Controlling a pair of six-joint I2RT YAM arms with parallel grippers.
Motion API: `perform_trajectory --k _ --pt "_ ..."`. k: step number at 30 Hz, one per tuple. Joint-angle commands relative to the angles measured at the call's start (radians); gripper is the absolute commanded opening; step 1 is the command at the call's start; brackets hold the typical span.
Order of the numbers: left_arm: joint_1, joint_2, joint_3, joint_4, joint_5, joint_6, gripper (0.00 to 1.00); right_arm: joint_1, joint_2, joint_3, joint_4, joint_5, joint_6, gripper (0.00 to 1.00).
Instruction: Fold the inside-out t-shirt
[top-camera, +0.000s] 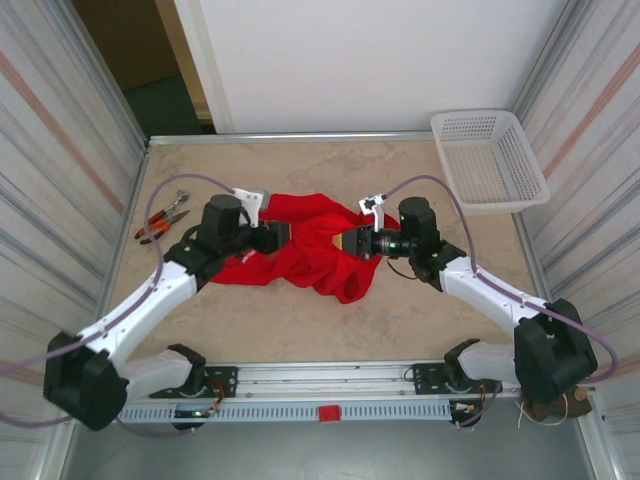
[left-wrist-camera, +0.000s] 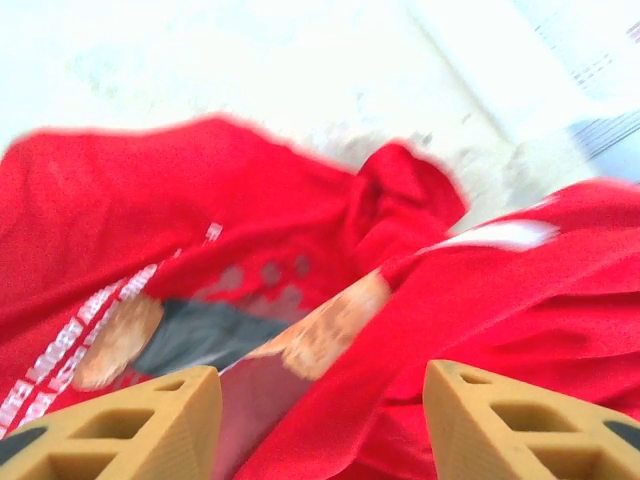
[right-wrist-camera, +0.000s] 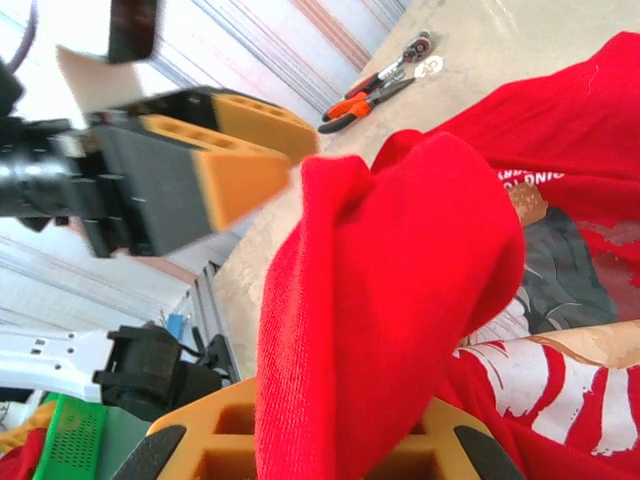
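**Red t-shirt bunched between two arms**

The right end effector is closed on a fold of the bright red cloth t-shirt — the cloth is pinched between its two tan fingers and stands up from them in a thick bunch. The left end effector is open. Its two tan fingers stand apart, one on each side, and nothing is pinched between them. The shirt lies just past their tips.

From above, the two end effectors face each other across the shirt. The left one is at the shirt's left part and the right one is at its right part. The shirt lies crumpled in the middle of the beige stone-look table, with a loose flap lying toward the near side. A printed picture shows on the cloth near the left end effector — it has white letters, a dark grey patch and tan shapes.

Further out, on the left side of the table, lie orange-handled pliers and a silver metal ratchet tool, well apart from the shirt. A white plastic mesh basket sits at the far right corner. A metal rail runs along the near edge, where the arm bases are bolted.
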Motion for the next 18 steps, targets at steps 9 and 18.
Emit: perform_trajectory --k 9,18 --pt "-0.119 0.057 0.011 0.241 0.131 -0.015 0.34 -0.007 -0.034 -0.007 0.046 -0.002 0.022 0.00" --pt "-0.162 0.172 -0.076 0.408 0.196 -0.031 0.34 -0.007 -0.053 0.001 0.047 0.012 0.032 0.00"
